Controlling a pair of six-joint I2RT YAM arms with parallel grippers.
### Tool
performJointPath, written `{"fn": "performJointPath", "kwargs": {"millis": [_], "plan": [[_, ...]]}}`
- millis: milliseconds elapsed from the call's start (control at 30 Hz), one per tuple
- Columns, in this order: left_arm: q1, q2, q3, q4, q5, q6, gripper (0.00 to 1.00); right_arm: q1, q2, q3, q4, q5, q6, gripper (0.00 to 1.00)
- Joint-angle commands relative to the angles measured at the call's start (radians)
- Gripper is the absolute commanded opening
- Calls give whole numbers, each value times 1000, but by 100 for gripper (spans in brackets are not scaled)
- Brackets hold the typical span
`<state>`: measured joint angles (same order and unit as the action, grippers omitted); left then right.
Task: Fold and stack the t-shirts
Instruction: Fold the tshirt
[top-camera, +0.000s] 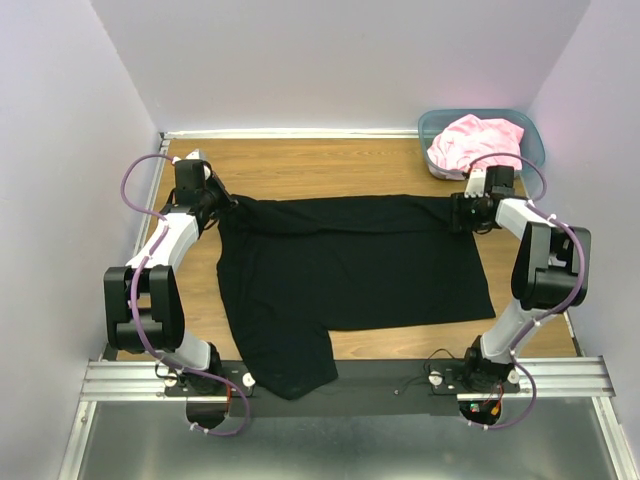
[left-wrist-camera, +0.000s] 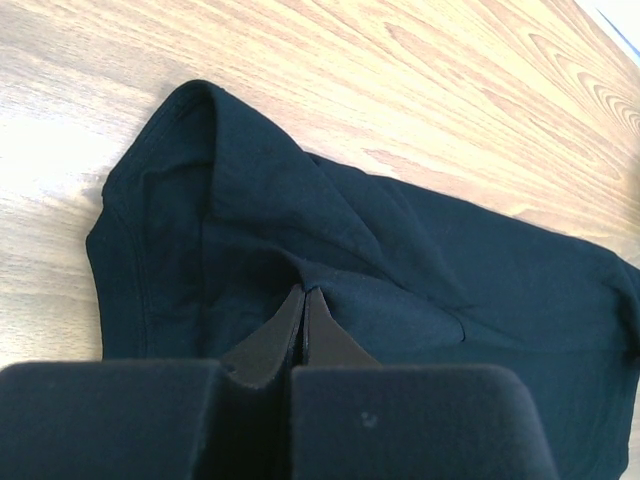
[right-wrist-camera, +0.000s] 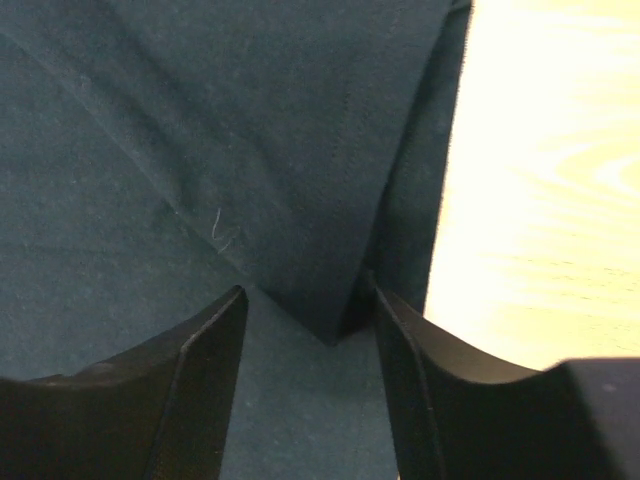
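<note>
Wooden surface (top-camera: 300, 170) between pale walls (top-camera: 60, 150). Draped over its near edge and spread across the middle, black t-shirt (top-camera: 350, 265): soft, limp, likely light, best pinched at corners. Far left, left claw (left-wrist-camera: 303, 292) clamped on bunched cloth; far right, right claw (right-wrist-camera: 308, 290) parted astride a fold. Beyond, pink t-shirt (top-camera: 475, 140) heaped in teal bin (top-camera: 533, 140).
</note>
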<state>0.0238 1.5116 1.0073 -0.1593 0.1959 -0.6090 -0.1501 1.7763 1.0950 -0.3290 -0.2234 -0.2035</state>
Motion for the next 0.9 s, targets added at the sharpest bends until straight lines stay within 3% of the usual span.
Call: {"fn": "performJointPath", "kwargs": {"millis": [0,233,467,867], "plan": [[-5,-21,-9,7,17,18,0,9,34,32,5,38,-19,57],[-7,-14,-3,7,20,17,0,9,44,28,7,68,-34,48],[-7,-10,-4,6,17,20,0,9,43,19,19,107,-48,47],[-5,-14,22,-13,1,29,0,9,35,13,18,67,-37,21]]}}
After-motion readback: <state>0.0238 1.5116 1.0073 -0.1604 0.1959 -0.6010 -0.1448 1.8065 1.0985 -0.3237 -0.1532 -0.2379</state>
